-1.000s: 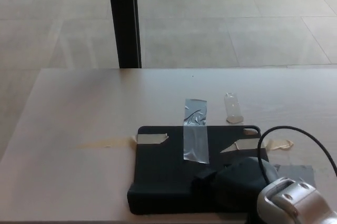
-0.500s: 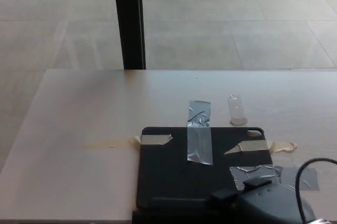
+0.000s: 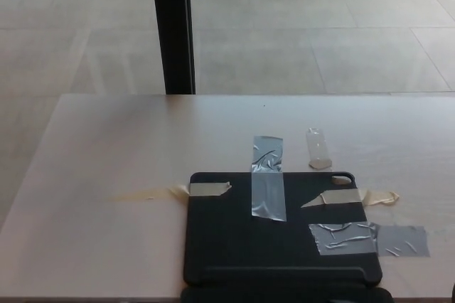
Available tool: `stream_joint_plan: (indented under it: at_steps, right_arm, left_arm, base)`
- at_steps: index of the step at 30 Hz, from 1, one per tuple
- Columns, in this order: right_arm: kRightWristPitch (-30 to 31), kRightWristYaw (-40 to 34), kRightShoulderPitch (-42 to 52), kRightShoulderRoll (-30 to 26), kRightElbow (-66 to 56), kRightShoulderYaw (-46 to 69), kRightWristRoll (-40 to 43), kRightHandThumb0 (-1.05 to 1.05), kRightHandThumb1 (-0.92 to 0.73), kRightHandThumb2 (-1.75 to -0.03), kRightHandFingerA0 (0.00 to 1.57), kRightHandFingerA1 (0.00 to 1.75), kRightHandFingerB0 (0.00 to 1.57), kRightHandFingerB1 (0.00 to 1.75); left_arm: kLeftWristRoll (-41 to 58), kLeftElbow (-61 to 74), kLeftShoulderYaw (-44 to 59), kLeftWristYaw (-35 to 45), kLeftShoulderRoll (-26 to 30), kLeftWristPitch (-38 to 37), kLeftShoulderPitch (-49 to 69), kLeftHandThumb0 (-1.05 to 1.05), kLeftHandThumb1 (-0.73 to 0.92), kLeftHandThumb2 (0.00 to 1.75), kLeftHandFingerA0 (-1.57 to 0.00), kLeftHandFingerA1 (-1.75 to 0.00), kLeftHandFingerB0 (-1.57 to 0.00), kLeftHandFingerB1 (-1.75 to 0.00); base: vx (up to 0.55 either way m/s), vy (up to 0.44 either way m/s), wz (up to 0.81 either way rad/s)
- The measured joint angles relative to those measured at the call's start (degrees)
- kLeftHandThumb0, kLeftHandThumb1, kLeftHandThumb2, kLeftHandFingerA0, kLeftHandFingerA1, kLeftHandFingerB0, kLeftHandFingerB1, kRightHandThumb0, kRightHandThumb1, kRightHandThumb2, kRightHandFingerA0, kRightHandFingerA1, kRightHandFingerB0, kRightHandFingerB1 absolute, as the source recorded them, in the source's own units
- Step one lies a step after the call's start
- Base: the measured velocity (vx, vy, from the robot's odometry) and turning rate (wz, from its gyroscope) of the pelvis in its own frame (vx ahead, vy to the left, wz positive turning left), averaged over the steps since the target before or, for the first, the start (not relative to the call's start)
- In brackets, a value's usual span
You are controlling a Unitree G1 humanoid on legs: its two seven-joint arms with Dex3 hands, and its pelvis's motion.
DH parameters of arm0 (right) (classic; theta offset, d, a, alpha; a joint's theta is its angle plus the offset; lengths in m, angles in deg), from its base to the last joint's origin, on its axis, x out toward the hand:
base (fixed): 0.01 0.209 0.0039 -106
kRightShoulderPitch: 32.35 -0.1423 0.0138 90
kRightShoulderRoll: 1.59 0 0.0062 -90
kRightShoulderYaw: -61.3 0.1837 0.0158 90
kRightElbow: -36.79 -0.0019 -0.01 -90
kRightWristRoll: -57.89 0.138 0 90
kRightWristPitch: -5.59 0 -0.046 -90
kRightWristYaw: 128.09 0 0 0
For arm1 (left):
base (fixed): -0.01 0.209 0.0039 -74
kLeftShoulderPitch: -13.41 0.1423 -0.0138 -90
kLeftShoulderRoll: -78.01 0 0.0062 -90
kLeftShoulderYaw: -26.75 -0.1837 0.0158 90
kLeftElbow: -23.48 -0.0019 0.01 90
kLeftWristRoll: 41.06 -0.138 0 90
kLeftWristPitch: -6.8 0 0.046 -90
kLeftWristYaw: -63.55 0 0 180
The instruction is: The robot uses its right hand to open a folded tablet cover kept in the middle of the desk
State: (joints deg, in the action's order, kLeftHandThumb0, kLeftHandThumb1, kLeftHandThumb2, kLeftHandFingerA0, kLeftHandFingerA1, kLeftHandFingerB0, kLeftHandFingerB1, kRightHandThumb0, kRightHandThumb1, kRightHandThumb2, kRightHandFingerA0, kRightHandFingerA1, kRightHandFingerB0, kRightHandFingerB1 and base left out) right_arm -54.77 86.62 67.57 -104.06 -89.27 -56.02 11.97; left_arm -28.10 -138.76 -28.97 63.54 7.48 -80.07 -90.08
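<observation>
- The tablet cover [image 3: 281, 228] lies flat on the pale worktop [image 3: 106, 146], at its near edge and a little right of the middle; it is black with rounded corners.
- A raised ridge runs across the cover close to its near edge, and below that a further dark strip reaches the bottom border of the head view.
- A strip of silver tape [image 3: 267, 177] crosses the cover's far edge, half on the worktop and half on the cover.
- A beige tape piece [image 3: 206, 189] sits on the far left corner of the cover, reaching onto the worktop.
- Another beige tape piece [image 3: 352, 197] lies over the far right corner and runs off onto the worktop to the right.
- A crinkled silver tape patch [image 3: 370, 239] bridges the cover's right edge and the worktop beside it.
- A small clear tape scrap [image 3: 318, 149] lies on the worktop just beyond the cover, apart from it.
- A black post [image 3: 172, 27] stands behind the worktop against the grey tiled floor [image 3: 320, 25].
- Neither robot hand shows, so the state of the fingers cannot be told.
</observation>
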Motion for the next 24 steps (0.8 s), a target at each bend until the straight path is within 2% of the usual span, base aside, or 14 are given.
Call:
stream_joint_plan:
  at_steps: [7,8,9,10,12,13,14,15,16,17,21,22,23,24]
  right_arm:
    - [-1.2,-0.3,0.5,1.8,2.5,2.4,3.1,-0.71,-0.44,-0.83,0.3,0.64,0.15,0.47]
    - [-1.5,-0.5,0.5,1.9,2.8,2.7,3.4,-0.68,-0.55,-0.57,0.36,0.69,0.2,0.38]
    - [-1.8,-0.6,0.4,2.1,3.1,3.0,3.7,-0.68,-0.55,-0.57,0.36,0.69,0.2,0.38]
    - [-1.8,-0.9,0.1,3.0,3.8,3.7,4.1,-0.7,-0.55,-0.57,0.43,0.93,0.19,0.38]
    - [-1.9,-1.4,-0.4,4.3,4.8,4.5,4.7,-0.68,-0.55,-0.57,0.42,0.89,0.16,0.37]
    - [-1.9,-1.6,-0.8,5.1,5.4,5.0,5.1,-0.69,-0.53,-0.59,0.53,1.45,0.14,0.4]
    - [-1.8,-1.7,-1.1,5.6,5.9,5.4,5.3,-0.39,-0.3,-0.92,0.75,1.05,0.0,0.51]
    - [-1.8,-1.7,-1.8,6.1,6.4,5.6,5.5,-0.39,-0.3,-0.92,0.75,1.05,0.0,0.51]
    - [-1.5,-1.7,-3.2,6.6,7.5,5.8,5.6,-0.39,-0.3,-0.91,0.91,1.14,0.0,0.51]
    - [-1.2,-1.7,-4.2,7.0,8.3,6.0,5.7,-0.7,-0.54,-0.58,0.47,1.32,0.12,0.41]
    - [-0.2,-1.7,-6.9,8.4,10.9,7.0,6.1,-0.7,-0.54,-0.58,0.47,1.32,0.12,0.41]
    - [0.0,-1.7,-7.1,8.5,11.1,7.1,6.2,-0.5,-0.35,-0.9,0.54,0.83,0.01,0.48]
    - [0.4,-1.6,-7.4,8.8,11.4,7.1,6.2,-0.74,-0.46,-0.84,0.45,0.78,0.13,0.5]
    - [1.0,-1.5,-7.6,9.1,11.6,7.1,6.2,-0.41,-0.31,-0.93,0.76,1.04,0.01,0.51]
  left_arm:
    - [0.7,0.0,-0.4,0.2,0.0,0.0,-0.2,-0.19,0.33,0.54,-1.17,-0.98,-0.78,-0.71]
    - [0.7,0.0,-0.4,0.2,0.0,0.0,-0.2,-0.19,0.33,0.55,-1.18,-1.03,-0.77,-0.71]
    - [0.8,0.0,-0.5,0.2,0.0,0.0,-0.2,-0.19,0.33,0.55,-1.18,-1.03,-0.77,-0.71]
    - [0.9,0.0,-0.6,0.2,0.0,0.0,-0.2,-0.19,0.33,0.55,-1.2,-1.13,-0.75,-0.7]
    - [0.9,0.0,-0.6,0.2,0.0,0.0,-0.2,-0.18,0.33,0.54,-1.16,-1.03,-0.76,-0.7]
    - [1.0,0.0,-0.7,0.2,0.0,0.1,-0.2,-0.18,0.33,0.54,-1.15,-0.97,-0.77,-0.7]
    - [1.0,0.0,-0.7,0.2,0.0,0.1,-0.2,-0.18,0.33,0.54,-1.17,-0.98,-0.77,-0.71]
    - [1.0,0.0,-0.7,0.2,0.0,0.0,-0.1,-0.18,0.33,0.54,-1.17,-0.98,-0.77,-0.71]
    - [1.1,0.0,-0.7,0.3,0.0,0.0,-0.2,-0.18,0.32,0.55,-1.19,-1.02,-0.78,-0.71]
    - [1.2,0.0,-0.7,0.3,0.0,0.1,-0.2,-0.16,0.32,0.55,-1.18,-1.0,-0.76,-0.71]
    - [1.6,0.0,-0.7,0.4,0.0,0.1,-0.2,-0.16,0.32,0.55,-1.18,-1.0,-0.76,-0.71]
    - [1.6,0.0,-0.7,0.4,0.0,0.0,-0.2,-0.21,0.33,0.55,-1.15,-1.29,-0.78,-0.71]
    - [1.7,0.0,-0.7,0.4,0.0,0.0,-0.2,-0.19,0.33,0.54,-1.16,-1.25,-0.77,-0.71]
    - [1.7,0.0,-0.7,0.4,0.0,0.0,-0.3,-0.19,0.33,0.55,-1.21,-1.21,-0.78,-0.72]
  base:
    - [0.0,0.0,0.0]
    - [0.0,0.0,0.0]
    - [0.0,0.0,0.0]
    - [0.0,0.0,0.0]
    - [0.0,0.0,0.0]
    - [0.0,0.0,0.0]
    - [0.0,0.0,0.0]
    - [0.0,0.0,0.0]
    - [0.0,0.0,0.0]
    - [0.0,0.0,0.0]
    - [0.0,0.0,0.0]
    - [0.0,0.0,0.0]
    - [0.0,0.0,0.0]
    - [0.0,0.0,0.0]
